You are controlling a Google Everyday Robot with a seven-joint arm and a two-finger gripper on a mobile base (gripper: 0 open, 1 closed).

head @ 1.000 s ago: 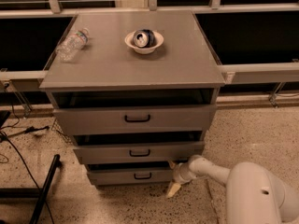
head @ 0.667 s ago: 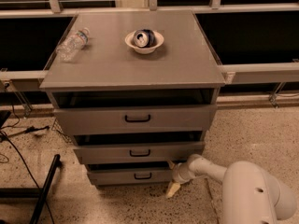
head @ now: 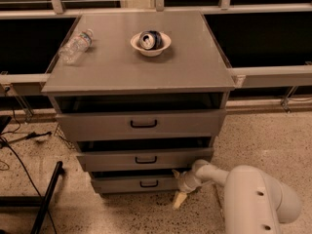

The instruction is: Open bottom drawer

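Note:
The bottom drawer (head: 134, 183) is the lowest, narrowest grey front of the cabinet, with a small black loop handle (head: 148, 184). It stands slightly pulled out, with a dark gap above it. My gripper (head: 179, 195) is at the drawer's right end, low near the floor, with one pale fingertip (head: 179, 200) pointing down to the floor. My white arm (head: 253, 194) reaches in from the lower right.
The middle drawer (head: 144, 159) and top drawer (head: 141, 125) are also ajar. On the cabinet top (head: 190, 67) lie a plastic bottle (head: 75, 46) and a white bowl (head: 150, 43) holding a can. A black stand leg (head: 46, 199) and cables (head: 19, 145) lie at the left.
My arm has shifted slightly; the gripper stays at the bottom drawer's right end. The drawers look unchanged.

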